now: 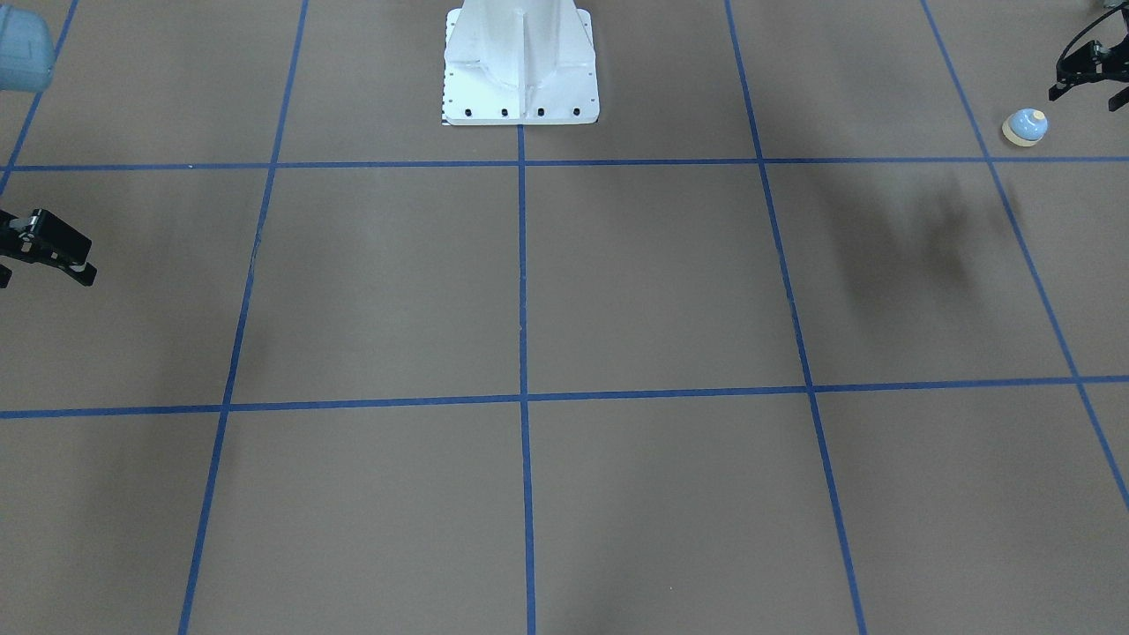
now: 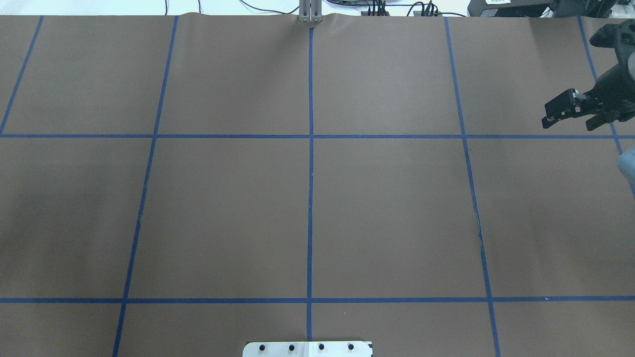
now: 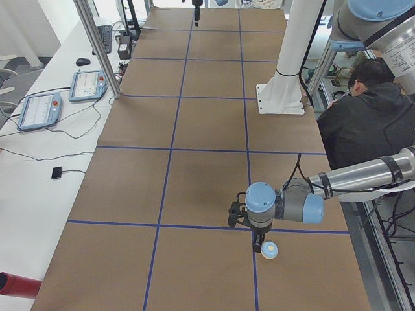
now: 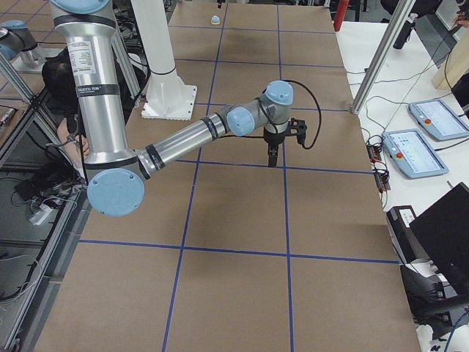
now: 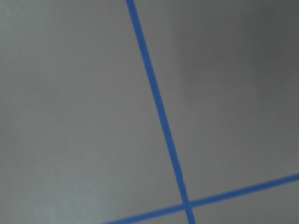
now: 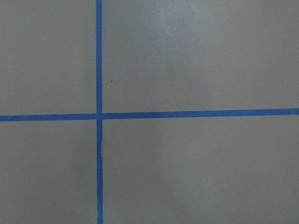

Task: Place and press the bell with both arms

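The bell, light blue with a cream rim and button, stands on the brown paper near the table's end on my left side. It also shows in the exterior left view and far off in the exterior right view. My left gripper hangs just beside the bell, apart from it, fingers spread and empty. It points down in the exterior left view. My right gripper is open and empty over the table's other end, and shows in the front view. Both wrist views show only paper and blue tape.
The white bolted pedestal stands at the table's middle on the robot's side. A seated person in black is next to the table behind my left arm. Two tablets and a metal post line the far edge.
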Tool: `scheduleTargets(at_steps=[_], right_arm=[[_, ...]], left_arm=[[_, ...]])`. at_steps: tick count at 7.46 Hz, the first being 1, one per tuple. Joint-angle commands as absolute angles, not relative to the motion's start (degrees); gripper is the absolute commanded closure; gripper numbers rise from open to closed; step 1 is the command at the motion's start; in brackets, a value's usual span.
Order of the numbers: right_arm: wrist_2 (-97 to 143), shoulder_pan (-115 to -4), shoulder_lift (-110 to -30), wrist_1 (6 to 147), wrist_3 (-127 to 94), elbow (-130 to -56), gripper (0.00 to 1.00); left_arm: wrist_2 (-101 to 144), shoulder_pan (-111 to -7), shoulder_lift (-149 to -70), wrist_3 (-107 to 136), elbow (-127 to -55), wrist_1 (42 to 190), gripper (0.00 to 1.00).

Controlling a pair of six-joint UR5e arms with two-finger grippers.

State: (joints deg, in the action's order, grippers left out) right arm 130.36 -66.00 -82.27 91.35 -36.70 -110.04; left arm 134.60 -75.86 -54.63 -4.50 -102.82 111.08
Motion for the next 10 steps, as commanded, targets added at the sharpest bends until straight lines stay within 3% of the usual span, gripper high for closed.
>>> scheduleTargets(at_steps=[1,10], right_arm=[[129.82,-65.48,-82.27,91.32,-36.74,-110.04,0.0],[129.73,-64.86,-82.27,91.32,-36.74,-110.3,0.0]], left_arm=[[133.26,-71.3,-54.32,-4.48,-98.98,111.27,0.0],[133.51,-62.6,-61.78,3.49,-93.34,111.71,0.0]])
